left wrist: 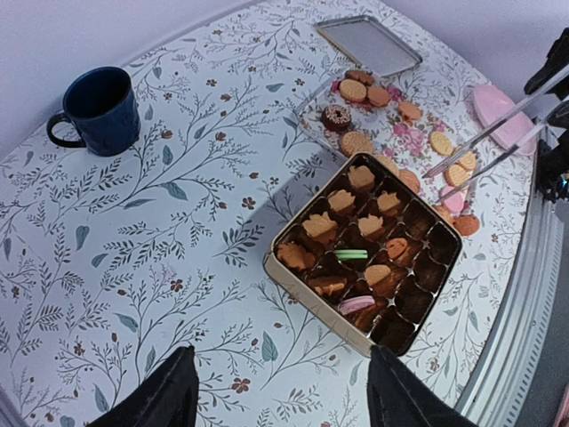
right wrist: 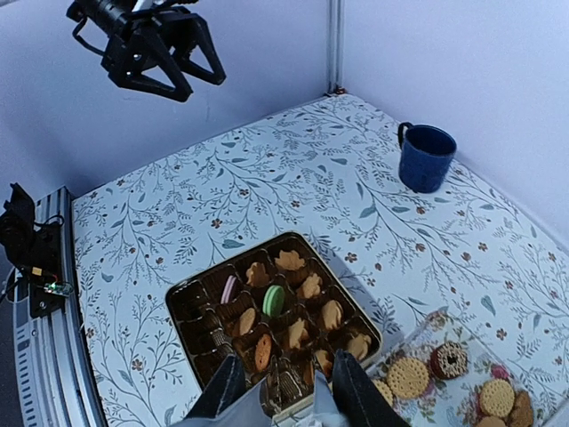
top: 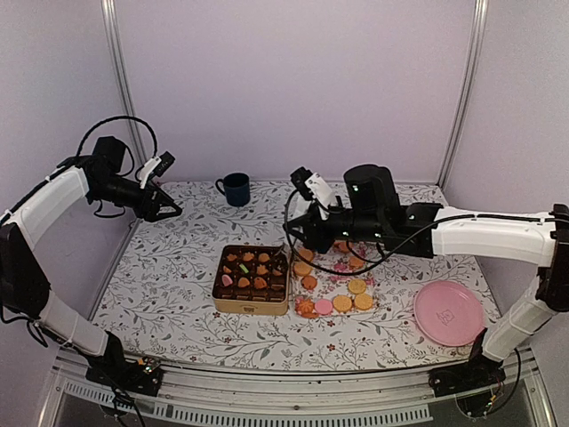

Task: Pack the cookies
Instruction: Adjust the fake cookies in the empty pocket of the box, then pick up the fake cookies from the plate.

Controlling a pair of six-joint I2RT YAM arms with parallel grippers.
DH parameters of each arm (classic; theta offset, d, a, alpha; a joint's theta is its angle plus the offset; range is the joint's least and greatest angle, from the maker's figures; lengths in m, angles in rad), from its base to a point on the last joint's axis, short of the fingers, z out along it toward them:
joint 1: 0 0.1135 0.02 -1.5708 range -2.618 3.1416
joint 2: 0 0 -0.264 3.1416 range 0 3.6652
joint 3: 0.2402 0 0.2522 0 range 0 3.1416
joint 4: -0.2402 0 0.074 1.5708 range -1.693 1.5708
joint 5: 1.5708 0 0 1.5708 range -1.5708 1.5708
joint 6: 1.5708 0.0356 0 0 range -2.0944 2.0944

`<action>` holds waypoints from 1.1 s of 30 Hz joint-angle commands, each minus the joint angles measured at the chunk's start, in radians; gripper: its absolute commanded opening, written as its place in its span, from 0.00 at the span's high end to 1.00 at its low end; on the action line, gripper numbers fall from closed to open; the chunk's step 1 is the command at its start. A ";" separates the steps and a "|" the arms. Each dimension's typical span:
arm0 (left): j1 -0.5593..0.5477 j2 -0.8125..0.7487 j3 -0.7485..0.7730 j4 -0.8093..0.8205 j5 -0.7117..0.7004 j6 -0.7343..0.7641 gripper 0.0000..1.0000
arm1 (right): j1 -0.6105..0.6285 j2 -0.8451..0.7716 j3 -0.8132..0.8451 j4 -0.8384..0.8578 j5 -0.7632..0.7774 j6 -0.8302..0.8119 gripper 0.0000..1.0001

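Many cookies (top: 342,302) lie loose on the clear tray (left wrist: 391,133) just right of the tin (top: 252,307), w/ some cups already filled. They look light, stiff and brittle, so I'd pinch 1 across its rim, gently. Left gripper (left wrist: 280,382) hangs spread and empty, well apart. Right gripper (right wrist: 284,396) hovers over the tin's tray-side edge. It isn't clenched on anything.

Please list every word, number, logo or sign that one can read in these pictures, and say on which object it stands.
No text can be read in any view.
Pink plate: a faint mark at its middle, too small to read.
Blue mug: no lettering visible.
Cookie tin: no lettering visible.
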 commanded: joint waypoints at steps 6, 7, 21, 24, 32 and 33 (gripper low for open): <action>0.002 -0.017 -0.081 0.038 -0.007 0.035 0.35 | -0.041 -0.319 -0.300 -0.090 0.301 0.162 0.63; -0.001 -0.017 -0.093 0.045 -0.009 0.038 0.35 | -0.044 -0.350 -0.333 -0.102 0.323 0.174 0.62; -0.049 -0.014 -0.150 0.071 -0.053 0.052 0.35 | -0.131 -0.440 -0.449 -0.083 0.381 0.210 0.57; -0.053 -0.012 -0.161 0.072 -0.065 0.057 0.35 | -0.151 -0.412 -0.440 -0.055 0.358 0.194 0.57; -0.053 -0.015 -0.162 0.073 -0.078 0.065 0.35 | -0.199 -0.351 -0.435 -0.021 0.300 0.179 0.57; -0.053 -0.016 -0.162 0.073 -0.080 0.065 0.35 | -0.203 -0.347 -0.435 -0.020 0.292 0.181 0.57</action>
